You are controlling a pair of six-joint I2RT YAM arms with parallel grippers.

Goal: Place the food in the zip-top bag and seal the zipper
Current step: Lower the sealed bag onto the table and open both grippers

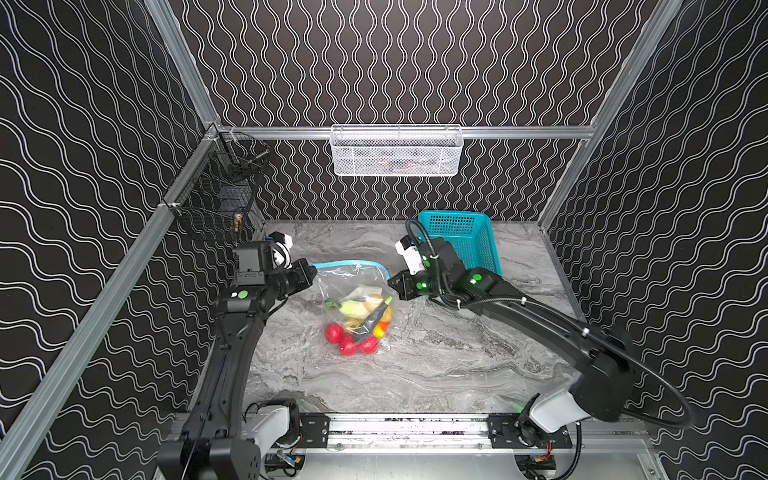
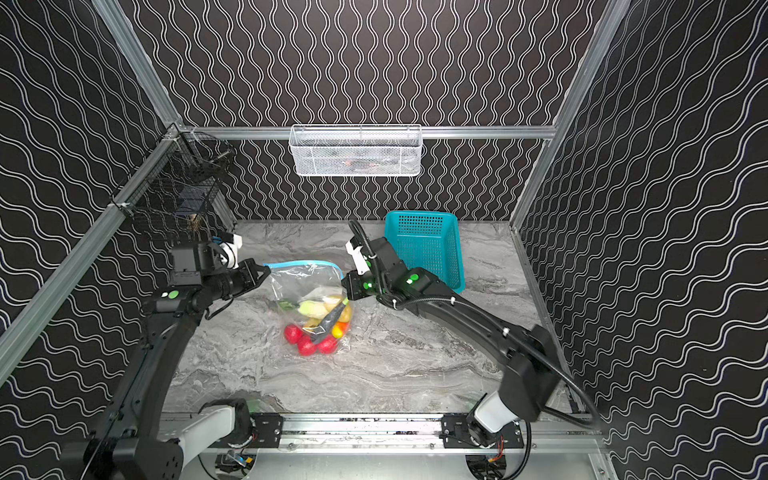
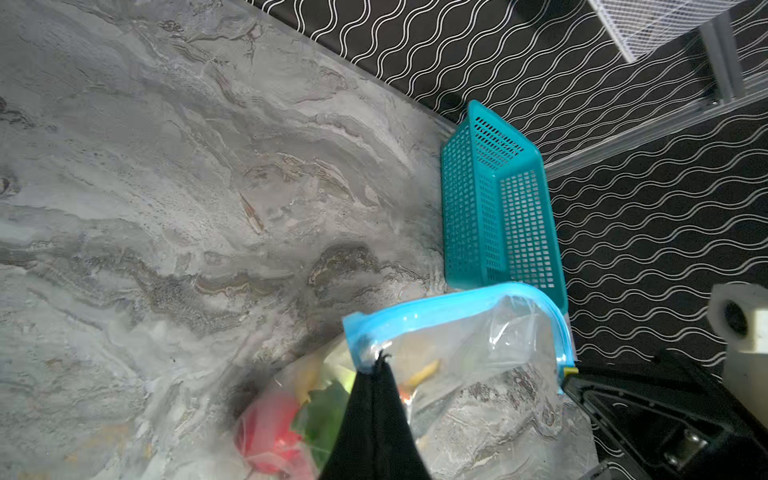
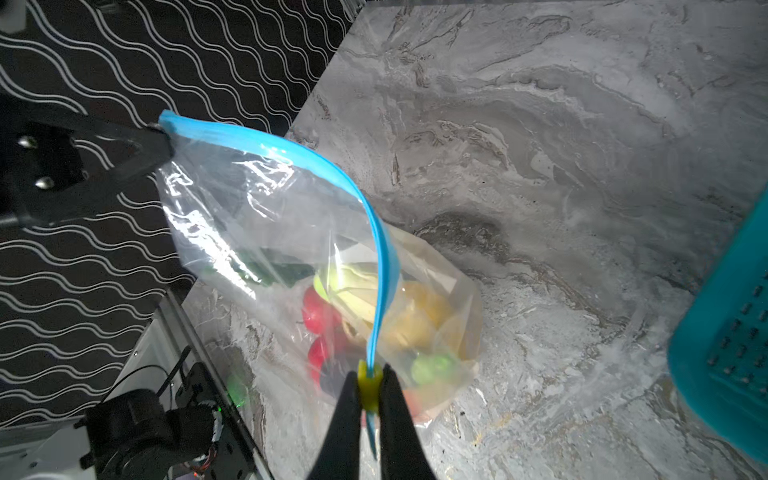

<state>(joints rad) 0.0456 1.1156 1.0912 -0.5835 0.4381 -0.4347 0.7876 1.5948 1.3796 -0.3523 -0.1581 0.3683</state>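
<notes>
here the counter (image 1: 457,365) carries the zip-top bag (image 1: 353,286) in its middle, held upright by its mouth so the food (image 1: 357,328) slumps to the bottom, clear of the seal. the zipper (image 4: 332,166) arches between the arms: the left end effector (image 3: 379,356) is clamped on one bag corner, seemingly to anchor it, while the right end effector (image 4: 370,376) pinches the yellow slider tab (image 4: 369,388) at the far end, likely to drag it along.

Even overhead light; soft shadows on the table (image 1: 436,365). Wrist views: glare on the zip-top bag (image 4: 257,216); nearest foreground blurred.
</notes>
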